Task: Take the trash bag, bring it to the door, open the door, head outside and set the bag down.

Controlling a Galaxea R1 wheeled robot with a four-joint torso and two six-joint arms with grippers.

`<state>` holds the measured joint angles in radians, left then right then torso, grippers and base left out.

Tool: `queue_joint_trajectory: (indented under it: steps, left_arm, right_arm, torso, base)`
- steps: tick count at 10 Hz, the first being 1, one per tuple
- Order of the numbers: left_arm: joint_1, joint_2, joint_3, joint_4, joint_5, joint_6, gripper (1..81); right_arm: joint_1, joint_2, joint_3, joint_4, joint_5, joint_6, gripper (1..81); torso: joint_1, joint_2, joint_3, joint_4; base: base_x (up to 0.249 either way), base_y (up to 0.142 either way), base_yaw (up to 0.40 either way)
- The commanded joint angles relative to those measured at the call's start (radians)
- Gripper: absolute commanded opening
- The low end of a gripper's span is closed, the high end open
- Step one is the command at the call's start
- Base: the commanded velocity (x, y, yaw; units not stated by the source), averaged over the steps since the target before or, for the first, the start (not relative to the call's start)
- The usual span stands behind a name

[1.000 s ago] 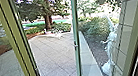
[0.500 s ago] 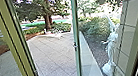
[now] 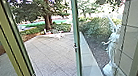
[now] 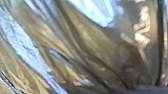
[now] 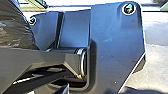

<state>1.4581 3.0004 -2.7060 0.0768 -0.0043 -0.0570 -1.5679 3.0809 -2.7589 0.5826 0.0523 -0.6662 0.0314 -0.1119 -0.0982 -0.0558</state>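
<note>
Jaws open or closed, left or right, I cannot tell; the trash bag (image 4: 75, 37) bulges in the left wrist view. Veering could tear it on the door (image 3: 79, 52), mid-frame ahead.

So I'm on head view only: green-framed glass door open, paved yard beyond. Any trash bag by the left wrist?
Observer: Yes, left wrist view has the brownish, shiny plastic trash bag close to the camera, its film in long folds. Can't tell the grip from that.

Operator: Copy. Anything like it by the right wrist?

Observer: Right wrist view has a dark, glossy, crinkled plastic surface too, likely the same bag.
</note>
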Motion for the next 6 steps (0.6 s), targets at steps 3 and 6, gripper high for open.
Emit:
queue_joint_trajectory:
  steps: [3,6]
  left_arm:
    - [-0.057,-0.003,0.0,0.008,0.044,0.002,1.0]
    - [-0.058,-0.003,0.0,0.008,0.044,0.002,1.0]
  right_arm:
    - [0.047,0.009,0.003,-0.004,-0.069,-0.006,81.1]
    - [0.051,0.011,0.003,-0.004,-0.069,-0.006,81.1]
  torso:
    - [0.0,0.0,0.0,0.0]
    - [0.0,0.0,0.0,0.0]
  base:
    - [0.077,0.0,0.0]
    - [0.079,0.0,0.0]
